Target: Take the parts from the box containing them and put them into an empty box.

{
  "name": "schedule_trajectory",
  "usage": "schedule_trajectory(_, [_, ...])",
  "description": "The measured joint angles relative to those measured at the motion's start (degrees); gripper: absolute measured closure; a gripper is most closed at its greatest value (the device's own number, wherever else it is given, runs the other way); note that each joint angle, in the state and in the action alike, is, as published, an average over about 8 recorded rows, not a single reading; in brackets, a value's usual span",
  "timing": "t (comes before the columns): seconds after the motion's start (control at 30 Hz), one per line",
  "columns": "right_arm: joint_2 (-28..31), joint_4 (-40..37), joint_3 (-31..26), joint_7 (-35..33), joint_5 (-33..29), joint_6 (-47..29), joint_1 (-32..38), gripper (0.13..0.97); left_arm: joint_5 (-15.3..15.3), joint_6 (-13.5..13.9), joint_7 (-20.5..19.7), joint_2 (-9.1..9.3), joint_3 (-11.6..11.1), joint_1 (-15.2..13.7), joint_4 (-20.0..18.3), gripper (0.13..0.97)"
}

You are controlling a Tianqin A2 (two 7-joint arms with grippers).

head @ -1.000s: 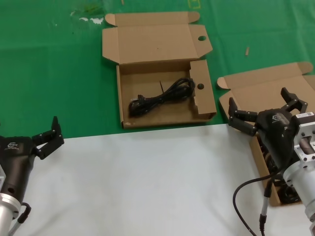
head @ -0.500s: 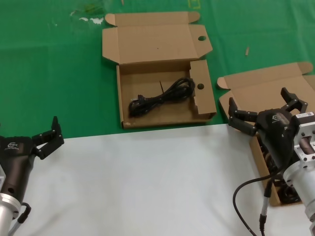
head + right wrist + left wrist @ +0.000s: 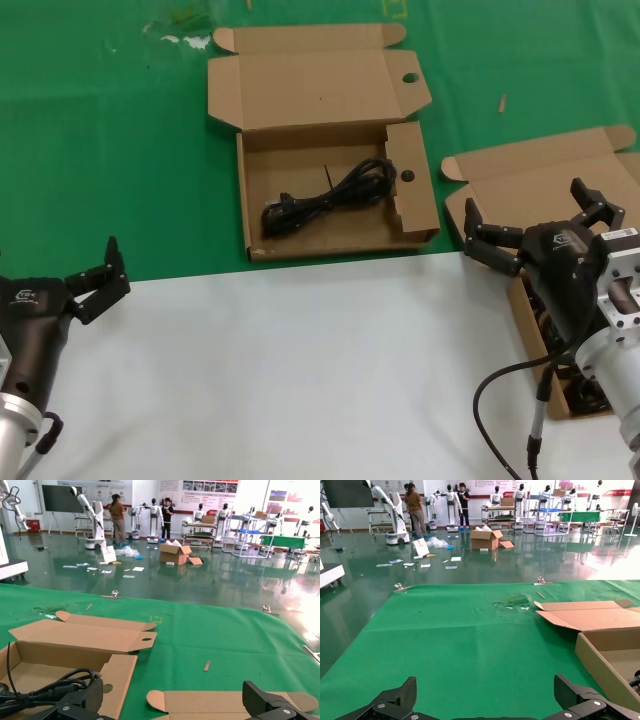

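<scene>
The brown box with round holes (image 3: 322,150) lies open at the table's middle, and one black coiled cord (image 3: 330,197) lies inside it. The same box (image 3: 75,645) and its cord (image 3: 47,686) show in the right wrist view. At the right lies the plain brown box (image 3: 545,185), lid open. My right arm covers most of it, and dark cords (image 3: 587,395) show partly under the arm. My right gripper (image 3: 525,205) hangs open above this box, holding nothing. My left gripper (image 3: 58,268) waits open and unladen at the near left.
A green cloth (image 3: 110,150) covers the far part of the table and a white surface (image 3: 280,370) the near part. A small wood chip (image 3: 502,103) lies on the cloth near the plain box. White scraps (image 3: 185,40) lie at the far left.
</scene>
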Motion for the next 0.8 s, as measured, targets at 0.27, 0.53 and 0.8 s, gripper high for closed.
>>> schedule_trajectory(0.27, [0.00, 0.00, 0.00, 0.00, 0.00, 0.00, 0.00, 0.129, 0.00, 0.00, 0.00, 0.00, 0.00, 0.00, 0.00, 0.132])
schedule_trajectory(0.53, [0.00, 0.00, 0.00, 0.00, 0.00, 0.00, 0.00, 0.129, 0.00, 0.00, 0.00, 0.00, 0.00, 0.00, 0.00, 0.132])
schedule_trajectory(0.8, [0.00, 0.00, 0.00, 0.00, 0.00, 0.00, 0.00, 0.129, 0.00, 0.00, 0.00, 0.00, 0.00, 0.00, 0.00, 0.132])
